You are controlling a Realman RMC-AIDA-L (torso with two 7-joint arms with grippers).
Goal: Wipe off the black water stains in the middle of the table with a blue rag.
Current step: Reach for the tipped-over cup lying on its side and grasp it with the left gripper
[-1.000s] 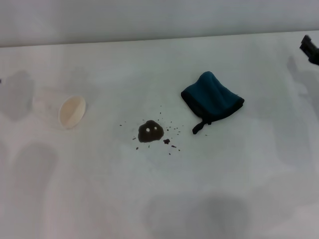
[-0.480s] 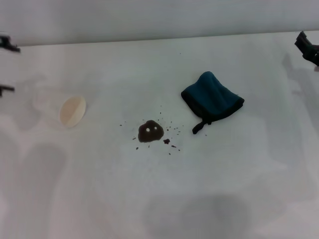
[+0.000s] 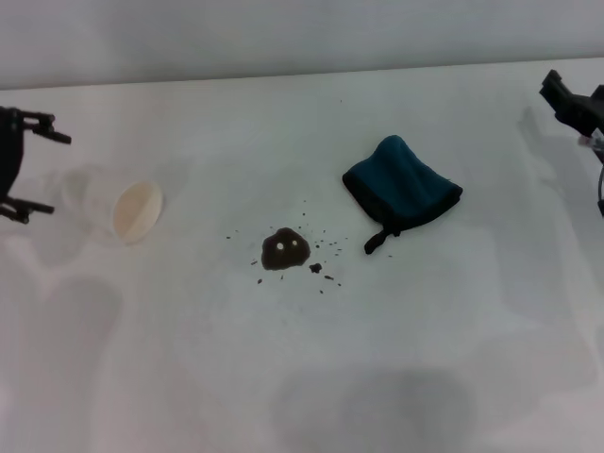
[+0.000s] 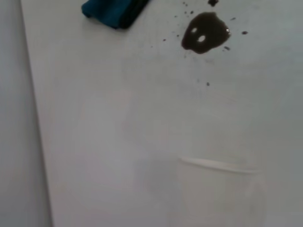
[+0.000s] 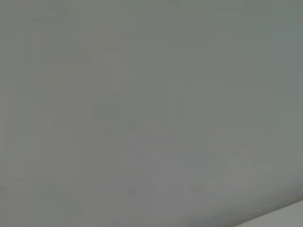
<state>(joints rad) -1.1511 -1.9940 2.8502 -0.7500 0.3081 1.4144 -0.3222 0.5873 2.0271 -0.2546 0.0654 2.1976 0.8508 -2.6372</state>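
Note:
The black water stains (image 3: 284, 249) are a small dark blob with tiny specks around it, in the middle of the white table (image 3: 311, 377). The blue rag (image 3: 401, 189) lies crumpled to the right of the stains, apart from them, with its black loop tag pointing toward them. My left gripper (image 3: 45, 177) is open at the far left edge, beside the cup and far from the rag. My right gripper (image 3: 569, 97) shows at the far right edge, beyond the rag. The left wrist view shows the stains (image 4: 204, 34) and a corner of the rag (image 4: 113, 9).
A white paper cup (image 3: 132, 209) lies on its side at the left, its mouth facing the stains; its rim (image 4: 218, 165) shows faintly in the left wrist view. The table's far edge meets a grey wall (image 3: 283, 38). The right wrist view shows only grey wall.
My left gripper has come into view from the left edge, toward the cup. My right gripper has moved slightly inward from the right edge. The rag, stains and cup have not moved.

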